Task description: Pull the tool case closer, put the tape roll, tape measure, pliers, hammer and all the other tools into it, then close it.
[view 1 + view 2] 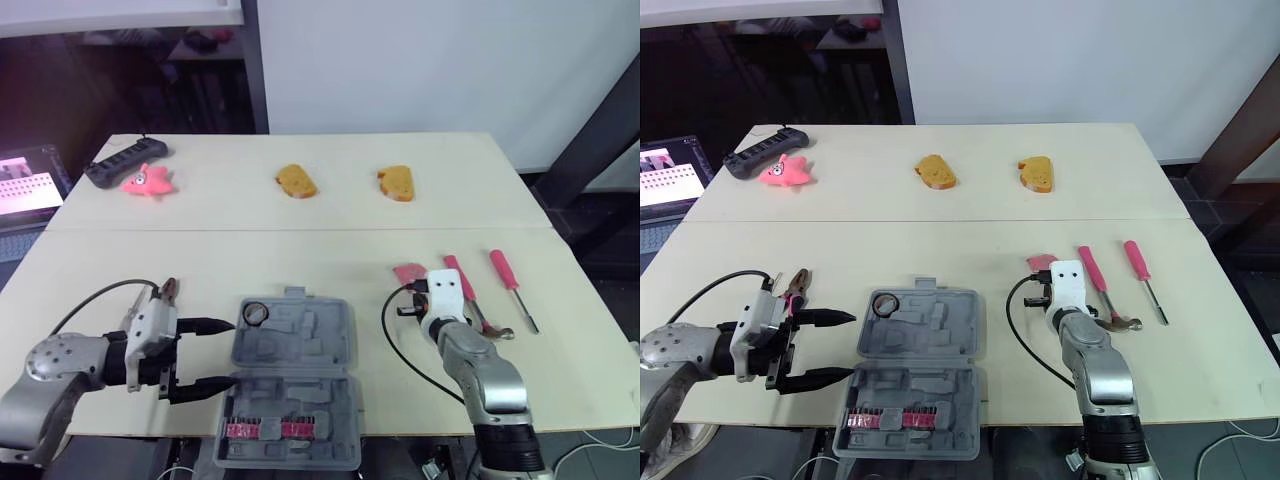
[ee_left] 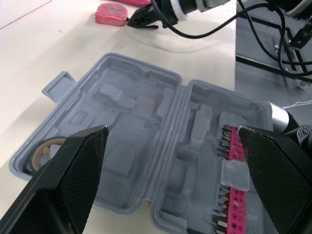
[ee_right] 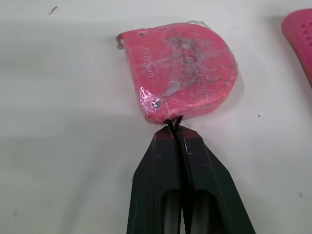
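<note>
Loading the tool case [image 1: 300, 345], lower centre: right gripper [image 3: 174, 123], pinched closed, holds the tape measure [image 3: 183, 68] by its cord and should stay shut to draw it nearer. The left gripper [image 1: 228, 353] gapes wide.

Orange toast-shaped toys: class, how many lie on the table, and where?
2. One orange toy lies centrally on the far part of the table; the other lies to its right. None seems hidden.

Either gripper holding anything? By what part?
Tape measure held, by its cord. Left gripper open beside the tool case; right gripper shut, tips at the edge of the tape measure, pinching its cord.
</note>
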`<move>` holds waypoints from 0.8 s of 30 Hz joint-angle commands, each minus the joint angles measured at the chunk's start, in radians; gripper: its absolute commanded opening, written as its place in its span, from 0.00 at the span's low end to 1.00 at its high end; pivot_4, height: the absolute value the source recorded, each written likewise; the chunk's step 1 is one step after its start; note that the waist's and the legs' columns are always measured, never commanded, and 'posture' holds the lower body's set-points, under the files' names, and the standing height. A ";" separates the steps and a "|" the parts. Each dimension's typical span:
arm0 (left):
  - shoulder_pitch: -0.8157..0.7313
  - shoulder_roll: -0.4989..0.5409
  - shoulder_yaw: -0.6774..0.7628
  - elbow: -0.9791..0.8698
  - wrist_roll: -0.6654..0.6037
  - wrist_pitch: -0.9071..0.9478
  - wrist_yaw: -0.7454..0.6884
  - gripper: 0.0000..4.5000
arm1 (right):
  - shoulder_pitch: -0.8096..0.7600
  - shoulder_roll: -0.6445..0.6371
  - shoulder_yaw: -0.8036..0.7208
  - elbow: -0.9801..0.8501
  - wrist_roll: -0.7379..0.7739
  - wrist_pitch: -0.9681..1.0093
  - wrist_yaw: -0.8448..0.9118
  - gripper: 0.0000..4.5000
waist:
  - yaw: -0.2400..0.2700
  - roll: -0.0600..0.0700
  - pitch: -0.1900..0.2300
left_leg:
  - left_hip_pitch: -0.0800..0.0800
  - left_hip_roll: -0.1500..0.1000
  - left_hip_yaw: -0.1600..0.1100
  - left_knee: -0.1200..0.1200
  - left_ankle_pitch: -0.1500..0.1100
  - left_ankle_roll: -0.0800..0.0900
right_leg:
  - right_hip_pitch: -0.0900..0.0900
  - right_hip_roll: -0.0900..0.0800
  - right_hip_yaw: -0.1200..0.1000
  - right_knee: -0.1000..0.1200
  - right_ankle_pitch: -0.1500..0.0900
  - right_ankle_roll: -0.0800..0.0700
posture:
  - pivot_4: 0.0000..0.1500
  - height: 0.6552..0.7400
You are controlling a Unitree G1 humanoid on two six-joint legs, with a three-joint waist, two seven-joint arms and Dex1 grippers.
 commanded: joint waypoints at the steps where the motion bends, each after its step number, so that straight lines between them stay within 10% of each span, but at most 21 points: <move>1: -0.022 -0.010 -0.027 -0.007 0.007 -0.020 -0.013 1.00 | 0.117 -0.037 0.024 -0.143 0.021 0.054 0.057 0.01 | 0.001 0.000 0.000 | 0.000 0.000 0.000 0.000 0.000 0.000 | 0.000 0.000 0.000 0.000 0.000 0.000 | 1.00 1.00; 13: -0.092 -0.031 -0.100 0.076 0.038 -0.063 -0.054 1.00 | 0.620 -0.132 0.152 -0.668 0.092 0.220 0.143 0.01 | 0.002 0.001 0.000 | 0.000 0.000 0.000 -0.004 0.000 0.000 | -0.001 0.000 0.000 -0.003 -0.001 0.001 | 1.00 1.00; 24: -0.119 -0.034 -0.127 0.123 0.050 -0.089 -0.093 1.00 | 0.767 -0.095 0.158 -0.749 0.141 0.287 0.126 0.01 | -0.001 -0.001 0.000 | -0.001 0.000 0.000 -0.004 0.000 0.000 | 0.000 0.000 0.000 -0.007 0.000 0.000 | 1.00 1.00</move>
